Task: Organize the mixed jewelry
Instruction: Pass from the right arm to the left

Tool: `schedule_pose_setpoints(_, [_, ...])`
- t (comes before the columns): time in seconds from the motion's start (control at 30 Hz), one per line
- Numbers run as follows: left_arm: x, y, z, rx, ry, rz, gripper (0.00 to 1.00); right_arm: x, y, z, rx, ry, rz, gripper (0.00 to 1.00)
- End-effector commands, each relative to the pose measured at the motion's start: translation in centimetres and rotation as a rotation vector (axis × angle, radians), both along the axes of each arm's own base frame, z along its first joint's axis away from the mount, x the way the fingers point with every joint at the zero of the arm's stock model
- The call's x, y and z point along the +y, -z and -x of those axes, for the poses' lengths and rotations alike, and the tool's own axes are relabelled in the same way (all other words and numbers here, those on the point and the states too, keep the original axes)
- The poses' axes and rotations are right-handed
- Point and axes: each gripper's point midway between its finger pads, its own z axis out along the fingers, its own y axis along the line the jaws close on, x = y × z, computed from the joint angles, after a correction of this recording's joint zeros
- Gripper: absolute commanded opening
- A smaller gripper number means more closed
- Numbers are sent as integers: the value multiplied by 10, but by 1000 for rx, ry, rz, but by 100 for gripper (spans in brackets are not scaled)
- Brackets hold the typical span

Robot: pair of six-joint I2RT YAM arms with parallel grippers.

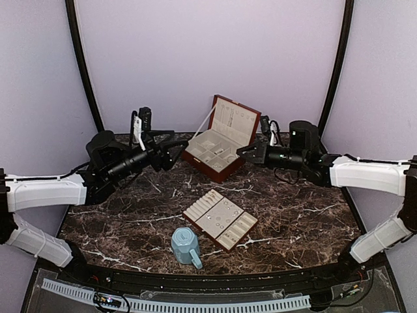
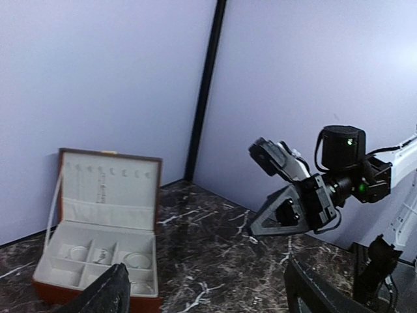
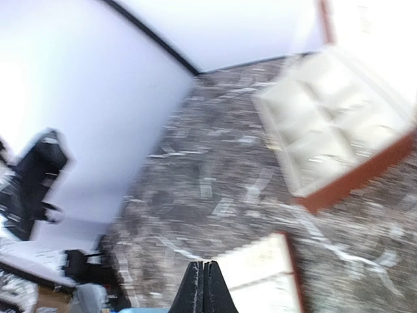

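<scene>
Marble table (image 1: 306, 215); tray's (image 1: 245, 222) jewelry (image 1: 220, 218) visible overhead only

The top camera looks down from behind over the whole tabletop (image 1: 130, 222); both wrist cameras, held high, share the open box (image 1: 233, 122).

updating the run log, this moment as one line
left hand: open, empty | right hand: shut | jewelry box: lid up
</scene>
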Motion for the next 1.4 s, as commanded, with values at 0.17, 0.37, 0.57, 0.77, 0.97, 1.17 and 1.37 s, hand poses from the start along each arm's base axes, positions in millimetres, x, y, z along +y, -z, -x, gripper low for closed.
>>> schedule_pose_setpoints(0.17, [-67,-39,44,-64,304,137,81,48,-114,65,-220,-286,-379,0])
schedule_pose_setpoints(0.37, [-80,-40,48,-27,348,169,79,57,-126,78,-257,-349,-400,0])
schedule_pose_setpoints(0.57, [-89,-35,52,-16,380,165,68,59,-130,79,-270,-355,-399,0])
schedule_pose_setpoints(0.77, [-98,-29,53,4,405,148,59,62,-129,80,-270,-359,-387,0])
schedule_pose_setpoints(0.97, [-102,-28,52,12,415,144,56,67,-126,82,-262,-376,-382,0])
schedule_pose_setpoints(1.17, [-104,-28,53,12,426,144,51,70,-126,81,-259,-380,-378,0])
schedule_pose_setpoints(1.37, [-107,-27,53,16,431,142,45,72,-126,82,-255,-387,-376,0])
